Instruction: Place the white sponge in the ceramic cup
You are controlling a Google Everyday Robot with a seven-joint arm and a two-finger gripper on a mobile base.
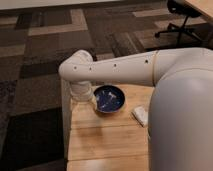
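The white sponge (140,115) lies flat on the wooden table (107,140), to the right of a dark blue bowl (109,98). My arm reaches from the right across the table's far side and bends down at the table's back left corner. My gripper (85,98) hangs there, just left of the bowl's rim and mostly hidden by the wrist. The ceramic cup is not in view; it may be behind the arm.
My white body (182,125) fills the right side and hides that part of the table. The table's left edge (68,135) drops to patterned carpet. An office chair (181,17) stands far back on the right.
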